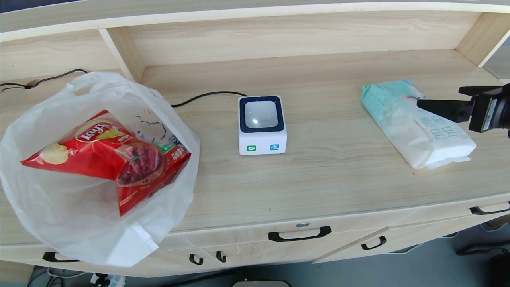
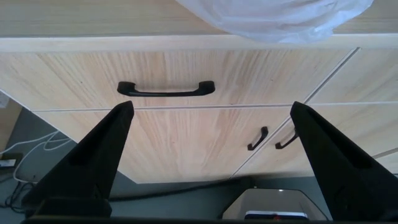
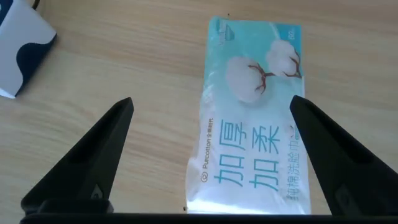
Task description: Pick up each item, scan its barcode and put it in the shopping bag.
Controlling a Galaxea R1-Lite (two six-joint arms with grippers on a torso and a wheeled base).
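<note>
While the right gripper (image 3: 211, 102) hangs above the pack (image 3: 249, 155), fingers spread wide with nothing between them, the step in hand looks to be the pickup. To do it well, centre first: one finger seems to sit over the pack rather than beside it. Then come down astride the narrow width near the middle and close gently, as the soft wrap will likely dent and sag at its ends. No barcode shows on the upper face, so the pack may need turning at the scanner (image 1: 262, 124).

The pack lies flat on the right of the counter (image 1: 338, 179), and the scanner stands mid-counter, well apart from it. On the left is the open bag (image 1: 79, 223), with chips (image 1: 99, 151) inside. Also spread and empty, the left gripper (image 2: 211, 106) faces the drawers (image 2: 186, 143) below the near edge.
</note>
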